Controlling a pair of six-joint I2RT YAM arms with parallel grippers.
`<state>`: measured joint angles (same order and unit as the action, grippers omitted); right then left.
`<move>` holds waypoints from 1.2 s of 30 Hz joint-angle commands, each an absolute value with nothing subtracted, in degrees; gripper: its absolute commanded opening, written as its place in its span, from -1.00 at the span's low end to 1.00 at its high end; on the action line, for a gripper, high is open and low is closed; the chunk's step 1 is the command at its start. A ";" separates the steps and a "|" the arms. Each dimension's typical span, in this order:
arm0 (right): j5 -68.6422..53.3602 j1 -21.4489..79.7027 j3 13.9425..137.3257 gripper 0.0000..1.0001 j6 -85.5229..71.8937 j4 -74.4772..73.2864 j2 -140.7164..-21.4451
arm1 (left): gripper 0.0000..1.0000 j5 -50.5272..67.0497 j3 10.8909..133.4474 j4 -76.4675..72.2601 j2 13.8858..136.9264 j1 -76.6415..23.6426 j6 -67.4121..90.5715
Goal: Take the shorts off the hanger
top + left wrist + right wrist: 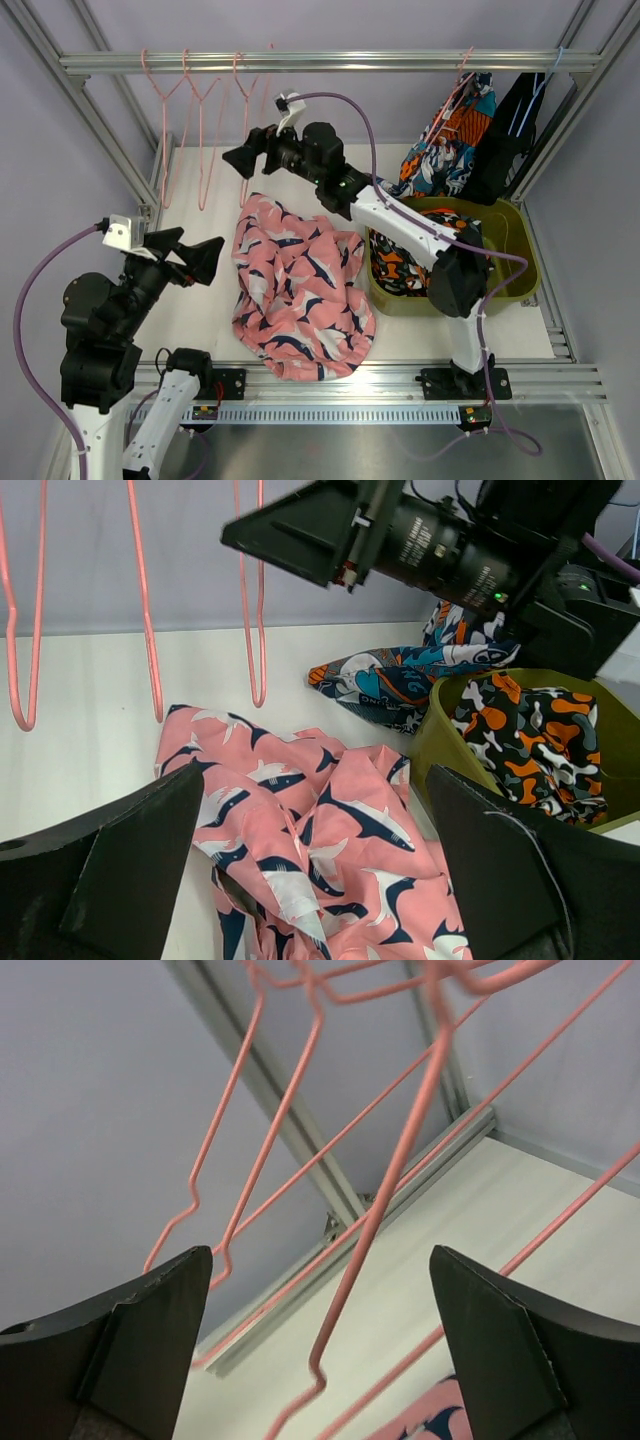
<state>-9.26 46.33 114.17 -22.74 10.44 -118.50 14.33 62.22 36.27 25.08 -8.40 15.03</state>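
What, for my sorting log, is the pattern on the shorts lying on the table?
Those shorts are pink with navy-and-white sharks; left wrist view shows it best.

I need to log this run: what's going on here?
Two robot arms are taking shorts off hangers. The pink shark-print shorts lie on the table, camouflage shorts sit in the green bin, and teal-print shorts and black shorts hang on the rail. The right gripper is open by the empty pink hangers; the left gripper, also open, faces the pink shark-print shorts.

We find shark-print shorts (300, 290) on the table (200, 210) left of the bin (520, 250), camouflage shorts (395, 265) inside it, hangers (205, 130) behind.
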 commanded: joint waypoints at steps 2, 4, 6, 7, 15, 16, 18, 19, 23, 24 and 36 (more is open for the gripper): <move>-22.92 45.62 104.70 0.99 -10.92 19.08 -107.25 | 0.97 15.47 61.44 33.13 25.05 -8.53 15.73; -28.44 44.13 99.09 0.99 -10.46 18.81 -104.87 | 0.98 15.21 61.00 33.57 25.75 -8.53 16.43; -34.06 42.81 93.55 0.99 -9.15 17.59 -100.91 | 0.98 15.55 59.60 33.14 26.01 -8.53 18.54; -37.41 41.06 91.95 0.99 -7.66 15.92 -99.59 | 0.98 15.90 58.81 31.83 26.19 -8.53 19.85; -51.13 34.81 82.11 0.99 20.82 -18.08 -84.48 | 0.98 20.66 51.16 27.24 30.75 -9.92 33.83; -51.41 33.85 81.48 0.99 22.92 -22.54 -83.16 | 0.98 19.18 50.89 28.73 31.46 -12.28 34.19; -51.41 31.30 79.99 0.99 24.34 -27.05 -79.90 | 0.98 12.70 51.06 31.01 34.44 -16.15 34.10; -51.42 30.59 79.37 0.99 25.65 -30.29 -77.72 | 0.97 9.96 51.33 33.37 35.76 -20.61 34.45; -48.09 28.30 74.54 0.99 26.37 -32.78 -71.99 | 0.98 -8.72 51.50 40.85 45.06 -28.12 39.19; -47.64 28.04 73.92 0.99 26.19 -33.48 -71.29 | 0.98 -11.31 51.68 42.52 46.74 -29.00 40.16; -45.87 23.03 70.05 0.99 25.49 -35.94 -64.87 | 0.44 -10.64 39.64 29.99 63.10 -34.97 40.52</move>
